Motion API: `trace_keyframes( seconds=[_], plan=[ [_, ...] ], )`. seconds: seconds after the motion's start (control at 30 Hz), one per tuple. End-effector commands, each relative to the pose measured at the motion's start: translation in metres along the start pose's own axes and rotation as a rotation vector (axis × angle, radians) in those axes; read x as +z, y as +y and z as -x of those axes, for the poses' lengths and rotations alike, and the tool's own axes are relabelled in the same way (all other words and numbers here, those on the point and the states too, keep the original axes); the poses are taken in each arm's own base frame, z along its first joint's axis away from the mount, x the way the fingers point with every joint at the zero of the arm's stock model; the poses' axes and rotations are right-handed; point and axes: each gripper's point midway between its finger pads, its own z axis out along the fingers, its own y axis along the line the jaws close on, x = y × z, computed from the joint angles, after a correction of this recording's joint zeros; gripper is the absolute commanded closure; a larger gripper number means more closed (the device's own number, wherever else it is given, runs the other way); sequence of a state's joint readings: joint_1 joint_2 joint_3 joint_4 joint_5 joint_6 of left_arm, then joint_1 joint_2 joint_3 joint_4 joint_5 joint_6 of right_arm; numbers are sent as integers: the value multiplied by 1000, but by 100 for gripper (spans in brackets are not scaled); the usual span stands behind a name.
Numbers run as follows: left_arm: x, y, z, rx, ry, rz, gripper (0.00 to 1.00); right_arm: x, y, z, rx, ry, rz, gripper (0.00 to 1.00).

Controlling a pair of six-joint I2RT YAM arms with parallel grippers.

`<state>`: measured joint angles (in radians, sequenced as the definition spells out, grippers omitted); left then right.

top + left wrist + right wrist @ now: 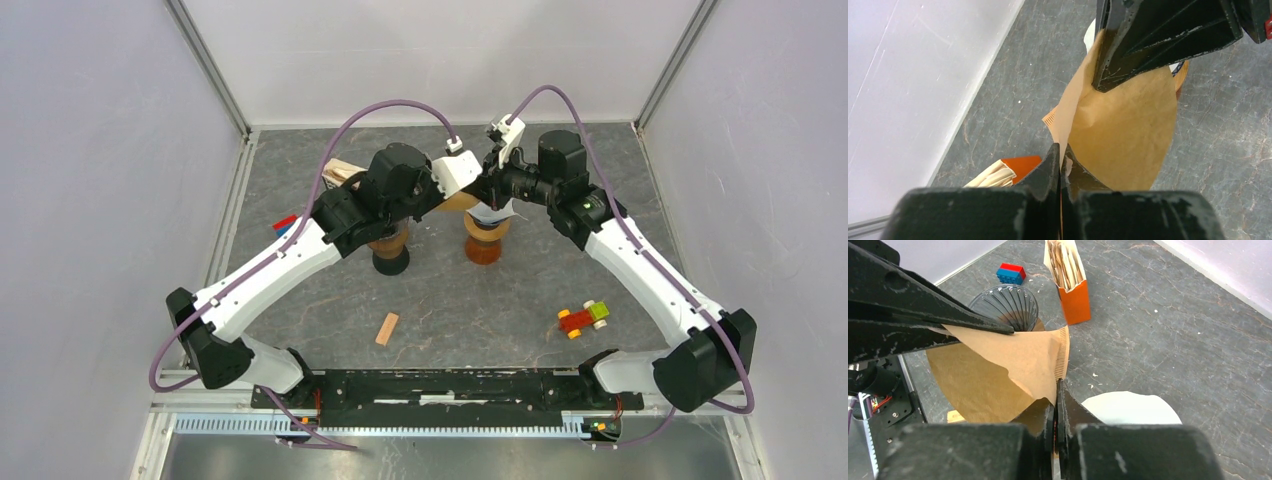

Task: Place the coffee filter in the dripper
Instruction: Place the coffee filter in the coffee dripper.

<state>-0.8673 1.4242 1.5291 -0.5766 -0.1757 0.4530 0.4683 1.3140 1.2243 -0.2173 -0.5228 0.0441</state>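
A brown paper coffee filter [998,375] hangs in the air between both grippers, its two layers pulled apart. My left gripper [1061,155] is shut on one edge of the coffee filter [1123,130]. My right gripper [1057,390] is shut on the ribbed seam edge. In the top view the two grippers, left [472,195] and right [493,190], meet above a wooden stand [487,245] that carries a white filter [1130,407]. A dark ribbed dripper [1005,305] sits to the left on its own stand [390,252], partly under the left arm.
An orange box of spare filters [1074,295] stands at the back left, with a blue and red brick [1010,272] near the left wall. A wooden block [387,328] and a toy car [583,318] lie nearer the arm bases. Walls enclose three sides.
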Motion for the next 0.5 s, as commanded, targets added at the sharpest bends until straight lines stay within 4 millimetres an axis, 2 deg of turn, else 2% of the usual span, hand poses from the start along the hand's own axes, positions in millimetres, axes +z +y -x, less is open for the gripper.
trace_keyframes(
  seconds=[0.0, 0.17, 0.2, 0.37, 0.47],
  plan=[
    [-8, 3, 14, -56, -71, 14, 98, 2, 1, 15, -8, -59, 14, 99],
    [-2, 0, 13, -72, -69, 7, 98, 1, 4, 14, -6, -68, 27, 100],
    [-1, 0, 12, -71, -68, 7, 98, 0, 3, 13, -17, -69, 21, 96],
    [-4, 5, 12, -58, -68, 30, 98, -10, -12, 9, -100, -46, -75, 60],
    [-8, 8, 11, -48, -69, 43, 98, -18, -16, 14, -155, -46, -111, 43]
  ],
)
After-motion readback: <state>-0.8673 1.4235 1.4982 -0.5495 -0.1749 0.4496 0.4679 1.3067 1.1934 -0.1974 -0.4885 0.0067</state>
